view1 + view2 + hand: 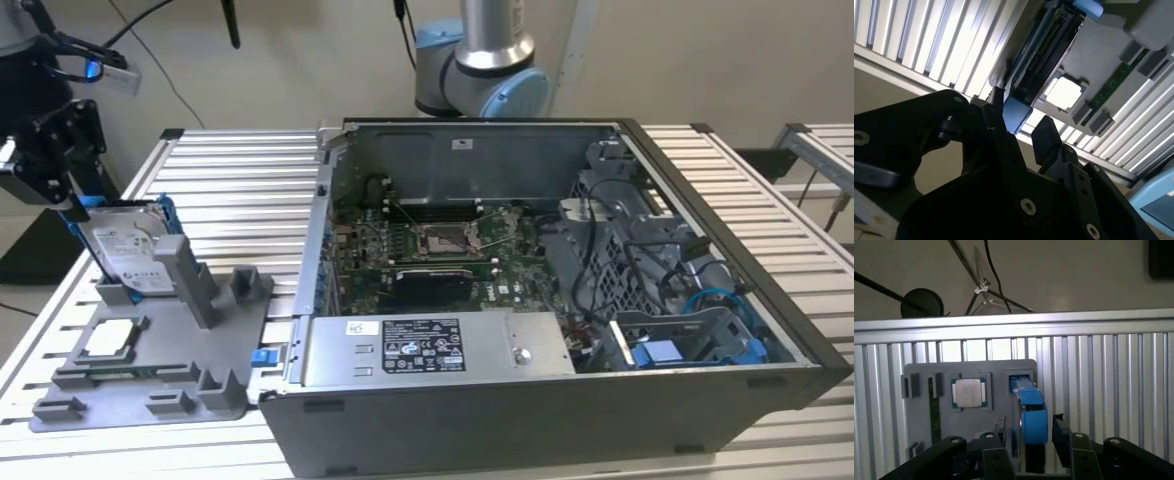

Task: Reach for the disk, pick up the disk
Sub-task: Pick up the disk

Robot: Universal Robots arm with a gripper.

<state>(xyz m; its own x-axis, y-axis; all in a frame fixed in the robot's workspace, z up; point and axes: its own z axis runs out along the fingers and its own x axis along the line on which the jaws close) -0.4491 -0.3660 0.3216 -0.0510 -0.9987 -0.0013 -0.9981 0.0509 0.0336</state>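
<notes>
Two fingers (1061, 430) of the end effector (1029, 434) stand apart astride the disk (1031, 400), contact unclear.

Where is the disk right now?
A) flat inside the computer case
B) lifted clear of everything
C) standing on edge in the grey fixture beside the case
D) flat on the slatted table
C: the disk stands on edge in the grey fixture, with the open gripper straddling its blue bracket.
</notes>
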